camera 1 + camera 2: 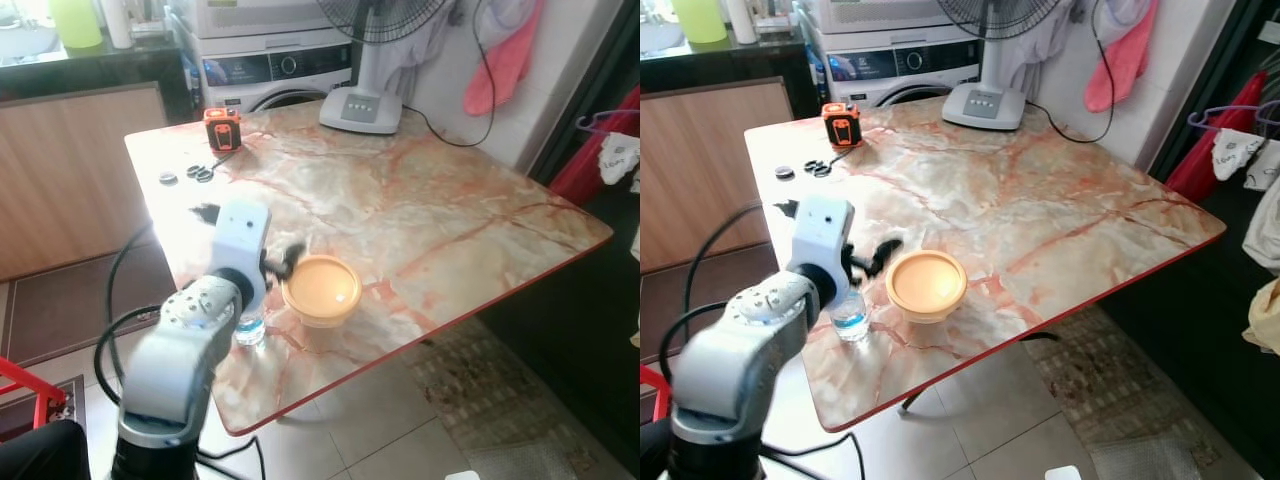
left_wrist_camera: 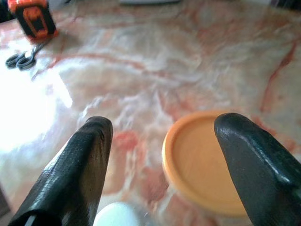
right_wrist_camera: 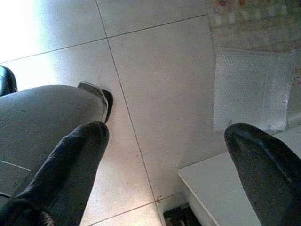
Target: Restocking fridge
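A marble-patterned table (image 1: 1060,200) with a red edge stands in front of a washing machine (image 1: 900,65). Near the table's front edge sits a round tub (image 1: 927,287) with an orange lid; the lid is on, so what is inside cannot be told. Just beside the tub, on the robot's left of it, stands a small clear water bottle (image 1: 851,318) with a blue label; whether it holds water cannot be told.

The left gripper (image 2: 162,155) hangs over the table just above the bottle, its two black fingers (image 2: 80,169) spread wide apart and holding nothing. In the left wrist view the bottle's white cap (image 2: 117,215) shows low between the fingers and the tub (image 2: 207,160) lies partly between them, nearer the other finger.

At the far side of the table from the tub lie an orange and black tape measure (image 1: 841,124), a pair of scissors (image 1: 817,167) and a small dark round thing (image 1: 784,172). The white base of a fan (image 1: 983,103) stands on the far edge of the table, its cord trailing off toward the wall.

The right gripper (image 3: 164,160) points down at a tiled floor (image 3: 155,84), well away from the table, fingers wide apart and empty. A sheet of bubble wrap (image 3: 251,89) lies on the floor.
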